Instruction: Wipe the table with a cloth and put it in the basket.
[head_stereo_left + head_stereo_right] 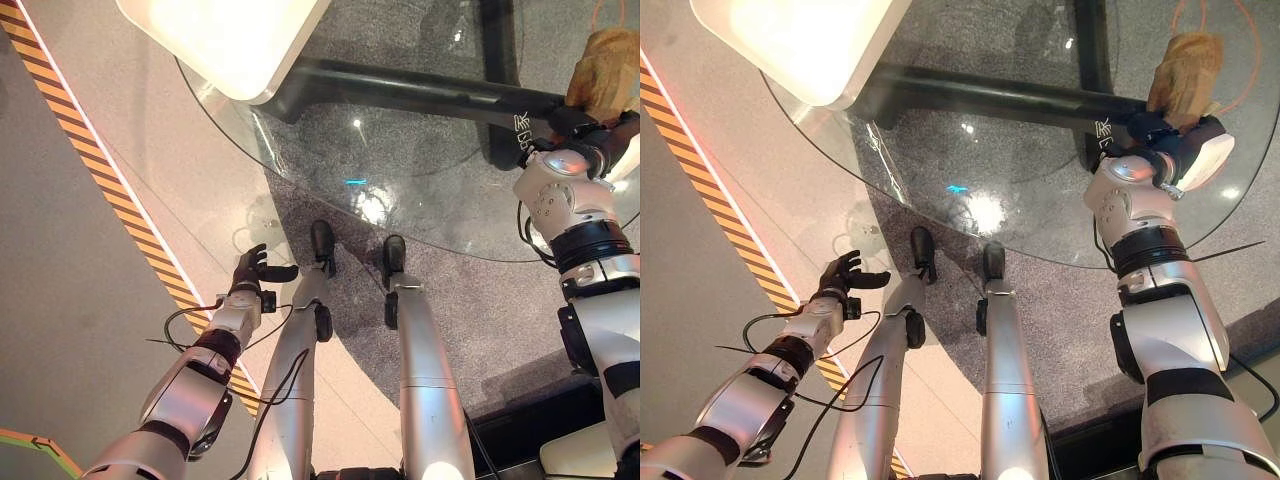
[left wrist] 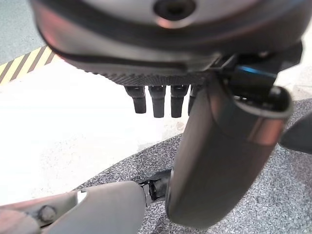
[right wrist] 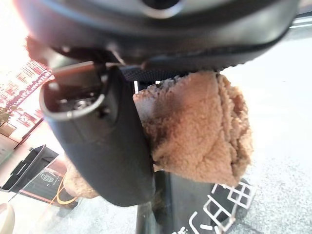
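Two hands show in the eye views, placed very differently against the round glass table (image 1: 400, 170). The right hand (image 1: 1160, 128) is over the glass near the table's far right part, clenched around a tan fleecy cloth (image 1: 1185, 70), which bunches up past the hand, farther out over the table. The left hand (image 1: 250, 268) hangs off the table, below its near left rim and above the pale floor (image 1: 80, 300), beside a yellow-and-black striped line (image 1: 100, 170).

From the eye views the cloth reads as a lump beyond the wrist; the right wrist view gives the grasp itself: the thumb (image 3: 105, 141) is pressed across the cloth's side and the wad bulges out past it, thick and folded. That view also takes in the table's dark base (image 3: 195, 209) under the glass. The left wrist view shows what the eye views leave small: the left hand's fingers (image 2: 158, 100) hang straight in a row, relaxed and holding nothing, over pale floor and grey speckled carpet (image 2: 273, 204).

A white object (image 1: 225, 40) sits at the table's far left edge.
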You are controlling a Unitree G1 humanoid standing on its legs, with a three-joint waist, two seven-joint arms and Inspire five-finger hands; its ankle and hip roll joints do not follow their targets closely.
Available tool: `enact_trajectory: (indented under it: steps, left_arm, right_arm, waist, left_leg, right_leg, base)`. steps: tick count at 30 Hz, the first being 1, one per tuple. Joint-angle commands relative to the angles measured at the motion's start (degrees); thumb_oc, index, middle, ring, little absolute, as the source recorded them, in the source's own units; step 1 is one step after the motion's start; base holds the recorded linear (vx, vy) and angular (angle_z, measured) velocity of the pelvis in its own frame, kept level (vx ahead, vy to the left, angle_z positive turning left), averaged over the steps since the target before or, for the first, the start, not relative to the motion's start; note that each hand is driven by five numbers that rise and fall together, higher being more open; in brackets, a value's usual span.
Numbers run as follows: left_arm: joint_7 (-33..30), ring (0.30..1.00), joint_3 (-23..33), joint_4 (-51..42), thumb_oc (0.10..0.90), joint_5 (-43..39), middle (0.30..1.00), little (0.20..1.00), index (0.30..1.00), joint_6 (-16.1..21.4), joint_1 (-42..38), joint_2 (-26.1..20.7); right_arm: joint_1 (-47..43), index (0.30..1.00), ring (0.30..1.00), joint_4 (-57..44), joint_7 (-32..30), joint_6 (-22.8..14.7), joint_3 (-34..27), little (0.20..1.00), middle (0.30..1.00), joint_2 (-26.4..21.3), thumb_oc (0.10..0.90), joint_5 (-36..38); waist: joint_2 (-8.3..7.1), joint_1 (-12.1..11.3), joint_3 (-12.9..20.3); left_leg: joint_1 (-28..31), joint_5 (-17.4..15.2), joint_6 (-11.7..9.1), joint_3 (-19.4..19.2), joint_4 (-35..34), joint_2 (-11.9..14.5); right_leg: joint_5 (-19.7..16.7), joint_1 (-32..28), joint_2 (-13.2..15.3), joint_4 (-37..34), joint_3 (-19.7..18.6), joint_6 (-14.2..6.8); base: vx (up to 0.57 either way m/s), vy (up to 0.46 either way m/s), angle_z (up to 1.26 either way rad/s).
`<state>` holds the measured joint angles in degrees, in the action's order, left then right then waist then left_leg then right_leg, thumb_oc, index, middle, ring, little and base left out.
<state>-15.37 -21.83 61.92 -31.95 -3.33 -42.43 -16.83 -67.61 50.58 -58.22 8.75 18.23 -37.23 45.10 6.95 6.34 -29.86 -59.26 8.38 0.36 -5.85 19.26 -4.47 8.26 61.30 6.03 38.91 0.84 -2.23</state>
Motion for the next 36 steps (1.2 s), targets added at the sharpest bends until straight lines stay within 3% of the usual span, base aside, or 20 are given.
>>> enact_trajectory:
  steps: [1, 6, 8, 14, 15, 27, 36]
  left_arm:
    - [0.2, 0.900, 0.9, 3.7, 0.800, -1.6, 0.900, 0.900, 0.900, 0.5, 2.2, 0.6]
    - [0.3, 0.900, 1.2, 2.2, 0.800, -1.1, 0.900, 0.900, 0.900, -0.5, 2.1, 0.5]
    - [0.4, 0.900, 1.6, 1.5, 0.800, -0.5, 0.900, 0.900, 0.900, -1.0, 2.0, 0.3]
    - [-0.5, 0.900, 2.0, -0.8, 0.800, 0.0, 0.900, 0.900, 0.900, -1.7, 2.1, 0.4]
    - [-0.8, 0.900, 2.1, -1.9, 0.800, 0.3, 0.900, 0.900, 0.900, -2.0, 2.4, 0.3]
    - [-2.7, 0.900, 0.6, -8.4, 0.800, 1.6, 0.900, 0.900, 0.900, 0.0, 8.3, 2.3]
    - [-1.4, 0.900, 0.2, -9.1, 0.800, 2.4, 0.900, 0.900, 0.900, 1.2, 9.7, 1.9]
  right_arm:
    - [2.5, 0.300, 0.300, 1.4, 1.4, 1.3, 1.2, 0.200, 0.300, -5.6, 0.100, -4.4]
    - [0.4, 0.300, 0.300, -2.1, 11.0, 1.3, 4.5, 0.200, 0.300, -5.2, 0.100, -11.6]
    - [-0.8, 0.300, 0.300, -4.4, 16.2, 4.2, 6.8, 0.200, 0.300, -4.8, 0.100, -16.4]
    - [-1.9, 0.300, 0.300, -11.2, 30.1, 5.9, 12.8, 0.200, 0.300, -3.6, 0.100, -22.5]
    - [-1.4, 0.300, 0.300, -15.1, 31.7, 8.0, 14.0, 0.200, 0.300, -3.0, 0.100, -22.9]
    - [4.5, 0.300, 0.300, -26.9, 37.4, 15.2, 20.4, 0.200, 0.300, 2.1, 0.100, -26.3]
    - [6.0, 0.300, 0.300, -26.6, 38.9, 15.5, 23.6, 0.200, 0.300, 4.0, 0.100, -26.8]
  waist:
    - [3.95, 0.4, 0.1]
    - [4.22, 0.1, 0.1]
    - [4.18, -0.1, 0.1]
    - [4.23, -0.4, 0.1]
    - [4.22, -0.4, 0.1]
    - [5.52, -1.0, 0.1]
    - [5.99, -1.3, 0.1]
  left_leg:
    - [0.7, -9.6, -0.4, 0.7, 5.5, 0.3]
    - [0.4, -9.3, -0.5, 0.6, 5.4, 0.2]
    - [0.3, -9.2, -0.6, 0.8, 5.5, -0.1]
    - [0.6, -8.7, -0.8, 1.0, 4.8, -0.4]
    - [0.7, -8.8, -0.9, 1.1, 4.8, -0.6]
    - [0.6, -8.3, -1.1, 0.7, 4.9, -0.9]
    - [0.3, -8.4, -1.2, 0.6, 5.8, -0.9]
  right_leg:
    - [-6.3, 1.7, -1.2, -9.0, -2.5, -4.0]
    - [-6.2, 2.0, -1.1, -8.7, -2.2, -4.0]
    - [-6.3, 1.8, -1.1, -9.1, -2.3, -4.0]
    - [-6.4, 1.3, -1.3, -10.1, -2.2, -4.0]
    - [-6.4, 1.3, -1.4, -10.2, -2.2, -3.9]
    - [-6.6, 1.2, -1.4, -11.3, -2.2, -3.3]
    - [-6.9, 1.4, -1.0, -11.4, -2.1, -3.1]
  base:
    - [0.00, 0.031, -0.01]
    - [0.00, 0.000, 0.00]
    - [0.00, 0.000, 0.00]
    - [-0.03, -0.003, -0.05]
    - [-0.04, -0.006, -0.07]
    - [-0.01, 0.011, -0.04]
    - [0.00, 0.006, 0.13]
